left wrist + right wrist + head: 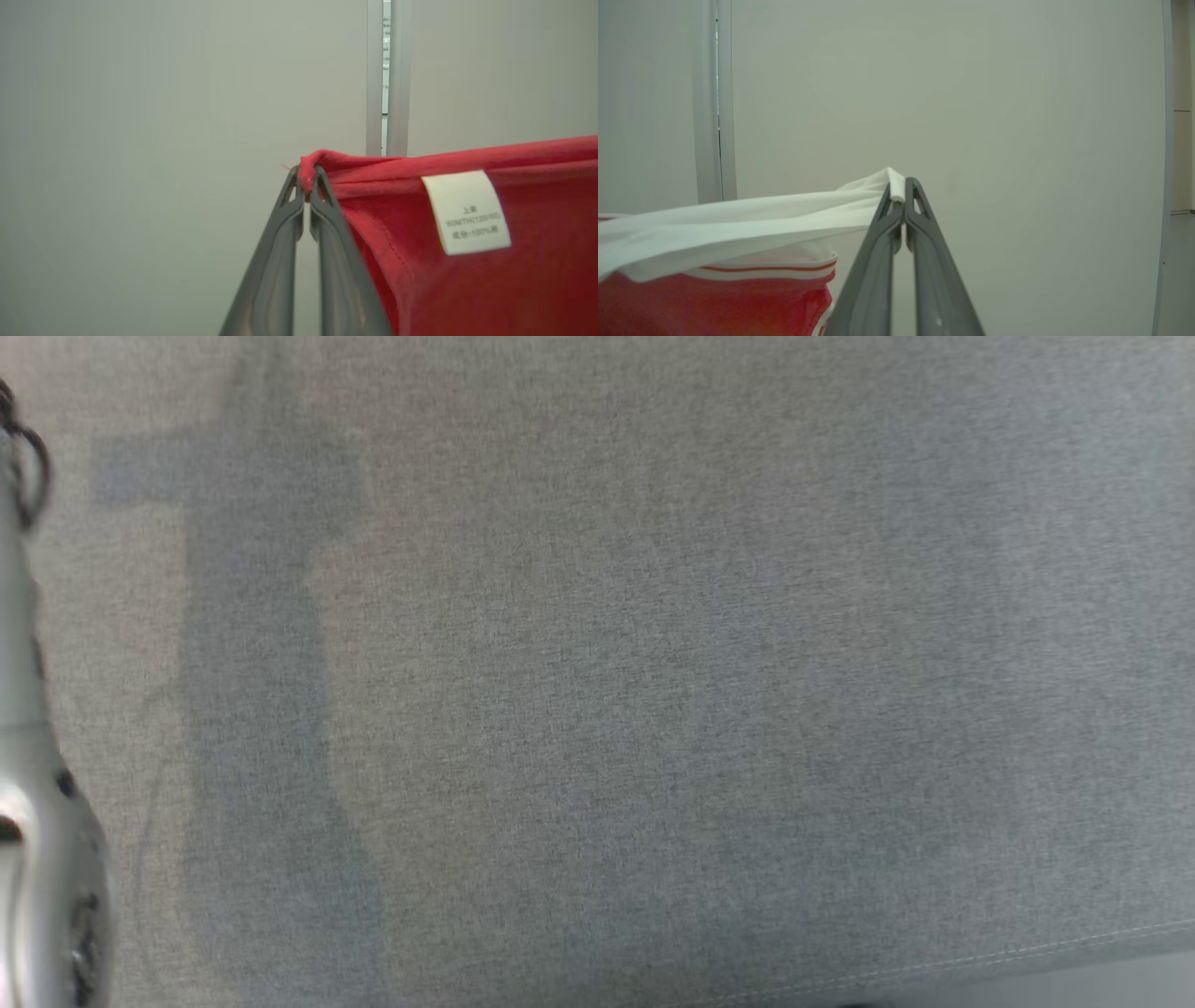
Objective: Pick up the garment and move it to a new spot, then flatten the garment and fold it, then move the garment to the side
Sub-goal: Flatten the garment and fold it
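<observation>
Left wrist view: grips the garment, red, by a bunched bit of its upper edge, with the left gripper clamped together on the cloth. Holds it up in the air before a pale wall, stretched sideways. Pinches a white band of the same piece with the right gripper, pressed tight on that fold. Looks like the pick-up-and-move step, with laying down, flattening and folding not yet done. Calls next for lowering both ends evenly onto the grey fabric surface, well inside its stitched edge, with the cloth taut. Bears a white label: reads "100%" on its lowest line; too blurred otherwise.
</observation>
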Robot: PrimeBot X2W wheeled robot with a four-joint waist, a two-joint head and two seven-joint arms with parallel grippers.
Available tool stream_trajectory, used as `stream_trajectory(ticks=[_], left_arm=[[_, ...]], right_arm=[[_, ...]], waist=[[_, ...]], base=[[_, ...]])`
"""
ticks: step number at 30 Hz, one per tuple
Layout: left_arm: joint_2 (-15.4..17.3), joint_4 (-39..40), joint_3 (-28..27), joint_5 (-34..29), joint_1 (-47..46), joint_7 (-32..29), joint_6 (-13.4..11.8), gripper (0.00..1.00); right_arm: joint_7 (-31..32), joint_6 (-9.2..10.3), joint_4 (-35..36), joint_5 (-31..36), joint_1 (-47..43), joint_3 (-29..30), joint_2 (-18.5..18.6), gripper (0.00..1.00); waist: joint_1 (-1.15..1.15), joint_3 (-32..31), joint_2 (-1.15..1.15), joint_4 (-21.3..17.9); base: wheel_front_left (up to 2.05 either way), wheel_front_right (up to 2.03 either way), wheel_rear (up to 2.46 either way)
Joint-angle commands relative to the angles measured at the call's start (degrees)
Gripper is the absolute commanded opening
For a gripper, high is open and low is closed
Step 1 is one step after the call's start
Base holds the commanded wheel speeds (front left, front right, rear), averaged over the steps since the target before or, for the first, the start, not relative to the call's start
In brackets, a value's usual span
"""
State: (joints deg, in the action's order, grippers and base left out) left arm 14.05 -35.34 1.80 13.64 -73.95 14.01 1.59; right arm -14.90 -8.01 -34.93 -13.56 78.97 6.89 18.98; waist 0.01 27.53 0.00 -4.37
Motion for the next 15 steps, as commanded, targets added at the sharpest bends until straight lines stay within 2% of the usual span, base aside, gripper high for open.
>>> stream_trajectory(ticks=[1,4,11,15], left_arm=[[1.1,-2.0,-1.7,0.7,4.1,0.6,-0.4,0.00],[0.0,-3.7,-3.4,2.2,10.9,1.2,-0.3,0.00],[-6.0,0.0,-11.5,3.4,35.3,1.2,-1.6,0.00],[-8.8,0.4,-15.1,3.3,45.8,1.2,-0.8,0.00]], right_arm=[[-0.4,0.96,0.5,-1.3,-4.3,1.8,2.2,0.00],[-0.4,0.98,3.1,-3.9,-12.6,2.7,1.8,0.00],[-0.4,1.01,7.5,-10.5,-38.2,1.8,-1.8,0.00],[-0.5,1.02,8.1,-13.3,-49.8,1.6,-4.1,0.00]], waist=[[-0.01,1.6,0.00,0.6],[-0.01,1.0,0.00,0.4],[-0.01,-1.8,0.00,-0.7],[-0.01,-4.4,0.00,-0.9]], base=[[0.00,0.00,0.00],[0.00,0.00,0.00],[0.00,0.00,0.00],[0.00,0.00,0.00]])
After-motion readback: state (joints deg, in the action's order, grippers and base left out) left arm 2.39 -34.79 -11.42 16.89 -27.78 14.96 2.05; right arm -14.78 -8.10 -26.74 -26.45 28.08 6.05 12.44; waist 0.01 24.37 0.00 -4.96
